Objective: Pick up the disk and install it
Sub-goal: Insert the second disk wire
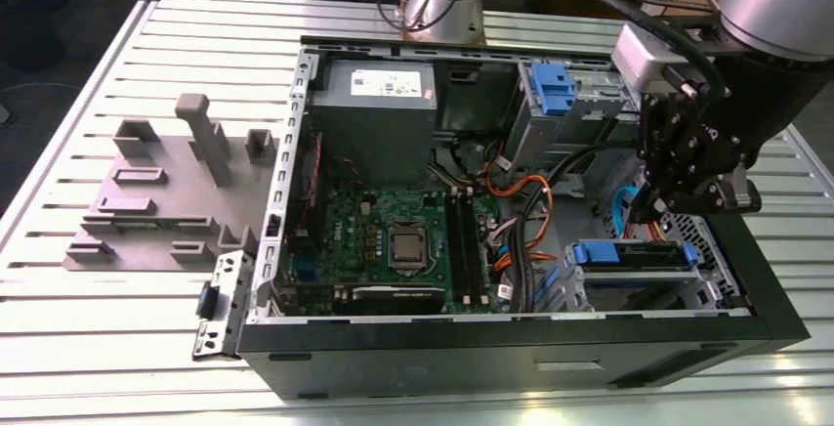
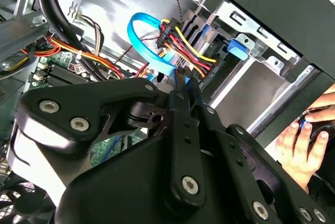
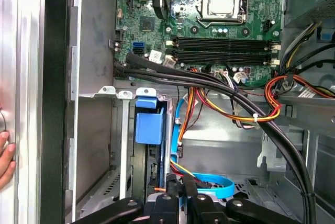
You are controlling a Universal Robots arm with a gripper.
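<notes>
The gripper (image 1: 690, 206) hangs inside the open computer case (image 1: 521, 353), near the case's edge on the exterior view's right, above the drive bay (image 1: 635, 279). Its fingers (image 2: 184, 85) are closed on something thin, tips just beside a blue cable (image 2: 148, 46) and a bundle of coloured wires (image 2: 183, 46). The disk (image 1: 634, 255) sits in the bay, its blue frame (image 3: 149, 124) showing. A person's hand (image 2: 301, 148) rests at the case's outer wall; the motherboard (image 3: 209, 20) lies nearby.
</notes>
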